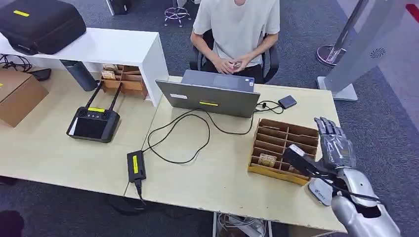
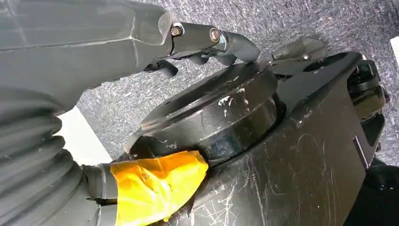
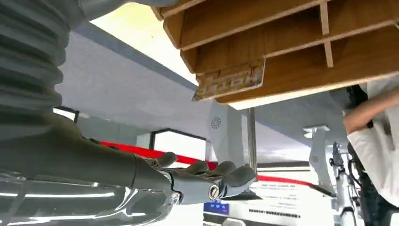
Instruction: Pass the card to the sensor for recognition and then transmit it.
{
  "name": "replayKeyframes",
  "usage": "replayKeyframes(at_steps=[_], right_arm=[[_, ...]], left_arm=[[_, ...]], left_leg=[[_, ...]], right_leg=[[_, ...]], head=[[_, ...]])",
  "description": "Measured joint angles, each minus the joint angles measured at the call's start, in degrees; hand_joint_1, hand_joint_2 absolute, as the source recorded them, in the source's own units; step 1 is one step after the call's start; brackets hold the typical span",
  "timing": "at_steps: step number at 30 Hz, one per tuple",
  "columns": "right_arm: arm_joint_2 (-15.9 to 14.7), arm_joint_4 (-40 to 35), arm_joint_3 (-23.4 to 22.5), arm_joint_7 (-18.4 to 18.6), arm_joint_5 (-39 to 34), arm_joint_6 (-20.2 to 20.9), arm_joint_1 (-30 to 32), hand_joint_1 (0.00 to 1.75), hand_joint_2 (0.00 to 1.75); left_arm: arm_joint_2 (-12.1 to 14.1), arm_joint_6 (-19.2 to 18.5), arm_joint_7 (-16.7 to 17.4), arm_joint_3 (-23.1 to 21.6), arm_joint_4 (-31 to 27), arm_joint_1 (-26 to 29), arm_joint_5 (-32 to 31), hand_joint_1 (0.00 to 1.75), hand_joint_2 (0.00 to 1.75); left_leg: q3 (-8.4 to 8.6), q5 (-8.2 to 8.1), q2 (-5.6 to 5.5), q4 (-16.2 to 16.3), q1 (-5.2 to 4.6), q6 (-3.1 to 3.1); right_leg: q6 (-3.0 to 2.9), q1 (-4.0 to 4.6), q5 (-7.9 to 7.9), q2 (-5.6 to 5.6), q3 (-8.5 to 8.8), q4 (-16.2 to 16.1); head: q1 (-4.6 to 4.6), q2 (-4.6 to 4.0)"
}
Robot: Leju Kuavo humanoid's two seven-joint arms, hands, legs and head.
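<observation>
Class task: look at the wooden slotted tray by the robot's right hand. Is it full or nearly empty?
Nearly empty. The wooden tray shows mostly bare slots; two cards lie in front slots. The right hand hides its near corner.

We are observing a light wooden table (image 1: 44, 148) carrying a laptop (image 1: 210, 96), black controller (image 1: 93, 123), power adapter (image 1: 136, 166), wooden divided tray (image 1: 281, 150), cardboard box (image 1: 17, 94) and small black drive (image 1: 287, 102).

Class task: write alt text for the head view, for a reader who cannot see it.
The robot's right hand, fingers spread, hovers beside a wooden slotted organizer on a light table. Two cards lie in front slots. Behind are an open laptop and a seated person.
</observation>
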Motion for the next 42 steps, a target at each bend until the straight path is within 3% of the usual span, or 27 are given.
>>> replayKeyframes(at_steps=[11, 25, 33, 42], right_arm=[[0.96, -0.72, -0.17, -0.98, 1.57, -1.03, -0.85, 0.00, 1.75], [3.08, 3.30, 3.24, -1.18, 2.93, 1.49, -5.40, 0.00, 1.75], [2.10, 4.35, 5.60, -2.01, 2.36, 5.60, -9.06, 0.00, 1.75], [0.44, 3.50, 6.86, -2.01, 1.83, 5.90, -10.75, 0.00, 1.75]], left_arm=[[0.00, -0.66, -0.02, -0.13, 0.02, -0.08, -0.33, 0.00, 1.75], [0.02, -2.05, 0.46, -0.42, 0.20, -0.66, -1.31, 0.00, 1.75], [0.02, -2.62, 0.55, -0.44, 0.48, -0.75, -1.62, 0.00, 1.75], [0.09, -2.64, 0.55, -0.46, 0.50, -0.74, -1.84, 0.00, 1.75]], left_leg=[[0.00, 0.00, 0.00, 0.00, 0.00, 0.00], [0.00, 0.01, -0.03, 0.00, 0.00, 0.00], [0.01, 0.01, -0.02, 0.00, -0.01, 0.00], [0.01, 0.01, -0.01, 0.00, -0.01, 0.00]], right_leg=[[0.00, 0.00, 0.00, 0.00, 0.00, 0.00], [0.00, 0.00, 0.00, -0.01, 0.01, 0.01], [0.00, -0.01, 0.01, 0.00, 0.00, 0.00], [0.00, 0.00, 0.01, 0.00, 0.00, 0.00]], head=[[0.00, 0.00], [0.02, 0.00], [0.00, 0.00], [0.00, 0.00]])
